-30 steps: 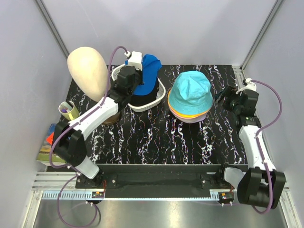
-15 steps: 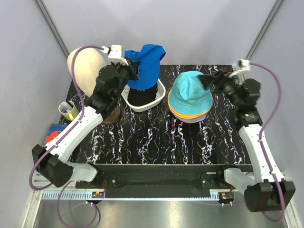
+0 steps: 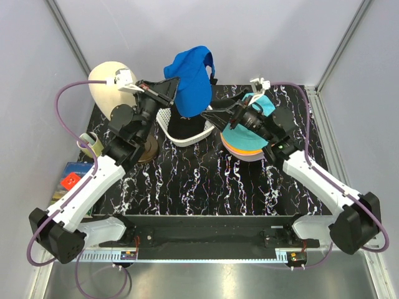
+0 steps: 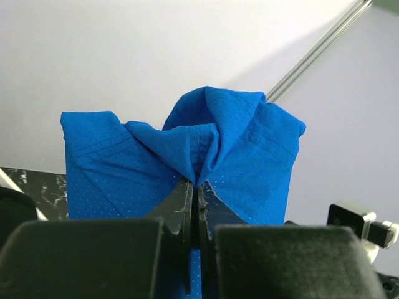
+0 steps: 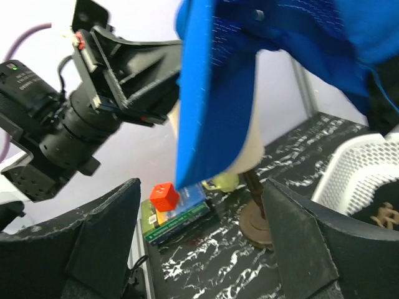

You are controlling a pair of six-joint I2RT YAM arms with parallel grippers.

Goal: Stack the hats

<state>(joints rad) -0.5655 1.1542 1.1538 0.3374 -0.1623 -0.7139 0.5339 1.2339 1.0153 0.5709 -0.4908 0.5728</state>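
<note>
My left gripper [image 3: 177, 85] is shut on a pinched fold of the royal-blue hat [image 3: 192, 80], which hangs in the air above the white basket [image 3: 201, 133]. The left wrist view has the jaws [image 4: 198, 190] pressed together on the blue fabric [image 4: 246, 149]. My right gripper [image 3: 216, 118] stands open just right of the hanging hat, empty, its brim [image 5: 209, 87] above the fingers [image 5: 103, 240]. The stack has the teal hat [image 3: 240, 134] on top of orange [image 3: 240, 149] and lavender [image 3: 250, 157] brims, partly hidden by the right arm. A black cap [image 3: 182, 128] lies in the basket.
The cream mannequin head [image 3: 107, 87] stands at the back left on a round brown base [image 5: 255, 225]. Books [image 5: 181, 218] with a red cube [image 5: 164, 195] and a yellow-green cup [image 3: 89, 145] sit at the left table edge. White walls and frame posts close the back.
The left arm has lifted the blue hat up out of the basket. The right arm has swung left from the right side, over the stack, toward the hanging hat.
</note>
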